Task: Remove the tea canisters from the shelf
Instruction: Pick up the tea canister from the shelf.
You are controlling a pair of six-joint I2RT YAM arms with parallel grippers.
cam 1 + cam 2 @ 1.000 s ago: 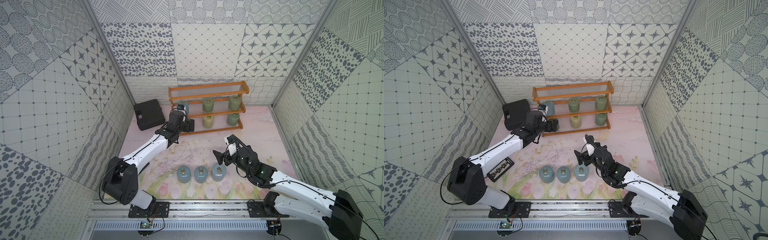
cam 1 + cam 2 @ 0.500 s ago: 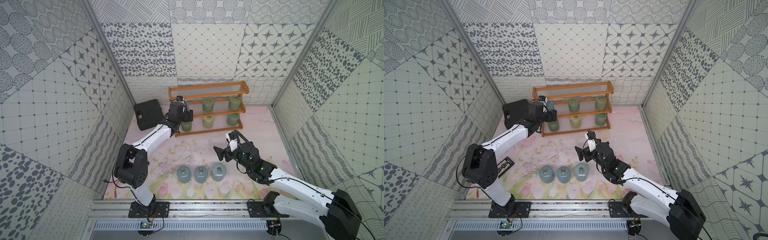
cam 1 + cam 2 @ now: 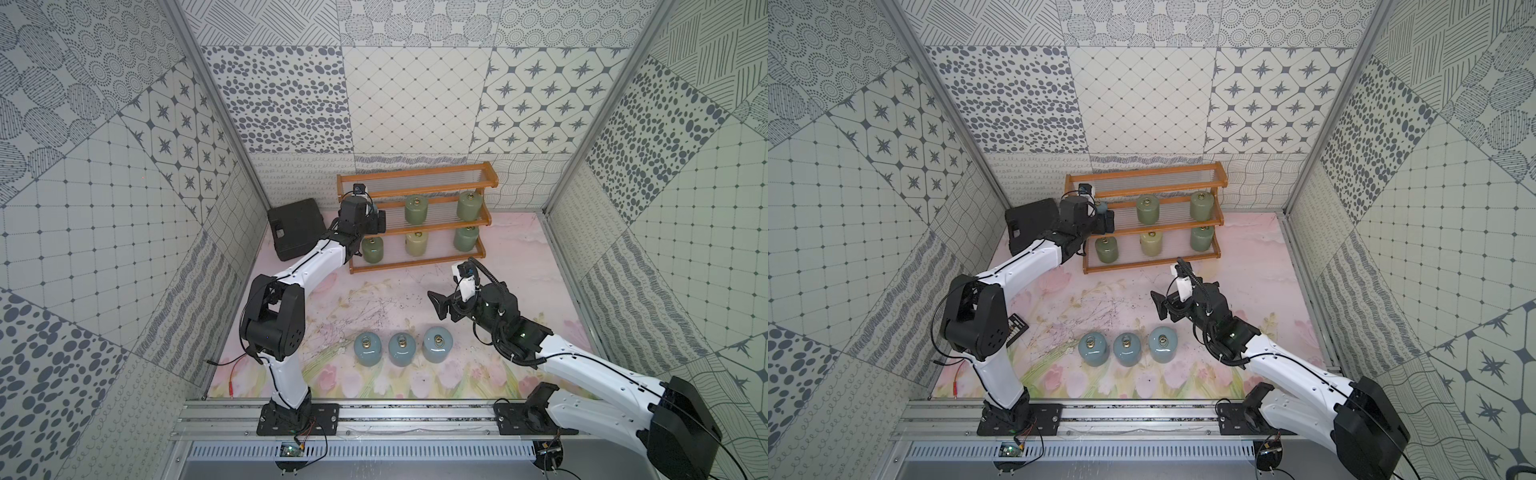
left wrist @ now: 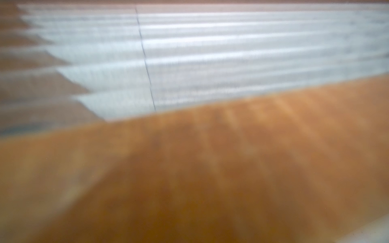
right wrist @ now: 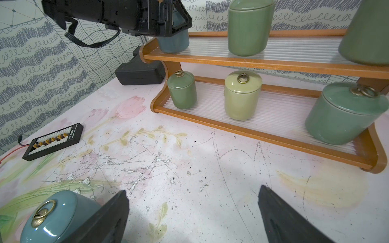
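Note:
The shelf [image 3: 417, 263] stands at the back of the table. Its middle tier holds two green tea canisters [image 3: 416, 209] [image 3: 468, 205] and, at the left end, a blue-grey one [image 5: 174, 43]. My left gripper [image 3: 380, 221] is open, its jaws either side of that blue-grey canister's top. The lower tier holds a green [image 5: 182, 92], a yellow-green [image 5: 242, 96] and another green canister [image 5: 345, 113]. Three blue-grey canisters [image 3: 367, 349] [image 3: 401, 349] [image 3: 436, 345] stand in a row on the table. My right gripper [image 5: 192, 192] hovers open and empty beyond that row. The left wrist view shows only a blurred shelf rail [image 4: 210, 168].
A flat black case [image 3: 295, 232] lies left of the shelf against the wall. A black connector board [image 5: 53, 141] with a red wire lies on the table's left side. Patterned walls close in the left, back and right.
My left arm has moved forward to the left end of the middle tier. The right gripper has drifted slightly up and away from the row.

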